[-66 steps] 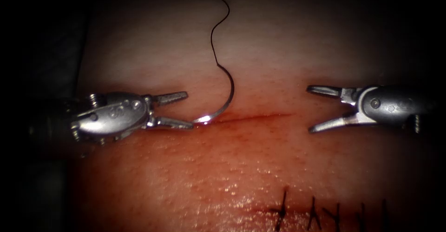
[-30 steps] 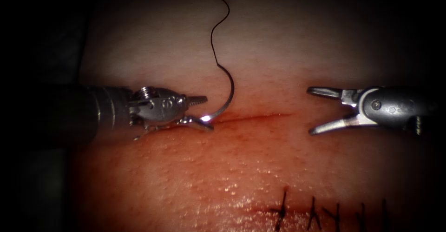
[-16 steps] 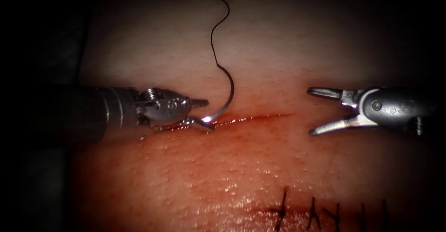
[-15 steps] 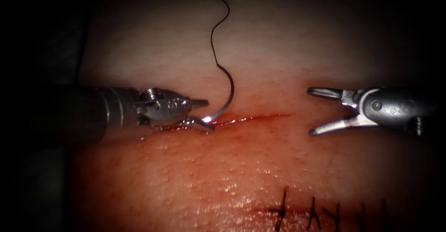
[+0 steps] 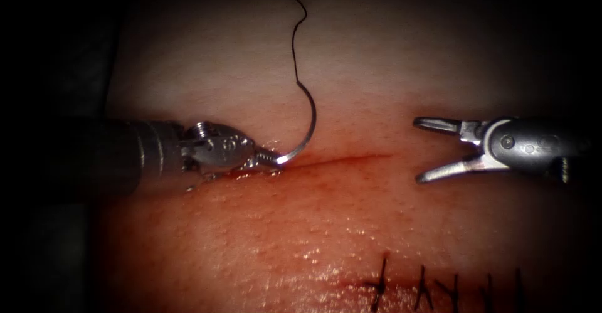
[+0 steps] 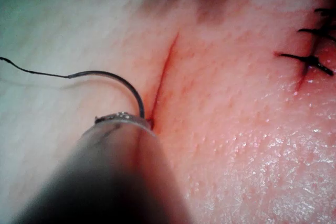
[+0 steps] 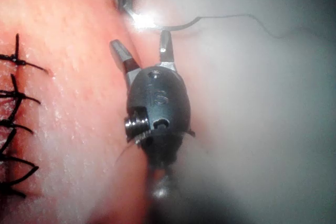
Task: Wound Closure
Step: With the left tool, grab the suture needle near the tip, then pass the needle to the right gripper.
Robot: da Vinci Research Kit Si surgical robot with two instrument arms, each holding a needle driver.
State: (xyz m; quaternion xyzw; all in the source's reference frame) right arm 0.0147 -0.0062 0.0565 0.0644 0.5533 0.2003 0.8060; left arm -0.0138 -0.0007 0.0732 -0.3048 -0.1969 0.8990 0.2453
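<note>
Gripping the needle point(image 5: 305, 134) near its pointed end, the left tool point(image 5: 266, 159) has its jaws closed on the curve right at the left end of the cut point(image 5: 338, 159), touching the tissue point(image 5: 301, 225). From the endoscope it is hard to tell whether the tip is buried or just resting at the cut edge; the left wrist view shows the needle point(image 6: 123, 85) arcing down and vanishing at the tool point(image 6: 123, 119), beside the cut point(image 6: 163, 77). The rest of the curve rises up and away from the left tool, with the thread point(image 5: 295, 31) trailing off its blunt end across the pale tissue above; the thread point(image 6: 31, 69) lies loose there. The right tool point(image 5: 419, 150) sits well apart on the right end of the cut, jaws spread wide, holding nothing, and the right wrist view shows the same open tool point(image 7: 142, 51) with the needle point(image 7: 163, 24) just ahead of it. A row of finished stitches point(image 5: 439, 285) lies below the right tool, with a red fluid point(image 5: 313, 162) film along the cut. Risks as I judge them: the grip is very close to the tip, so the needle could twist or slip in the jaws under load; the closed jaws press on the cut edge and could pinch or tear it; loose thread could snag on the left tool.
</note>
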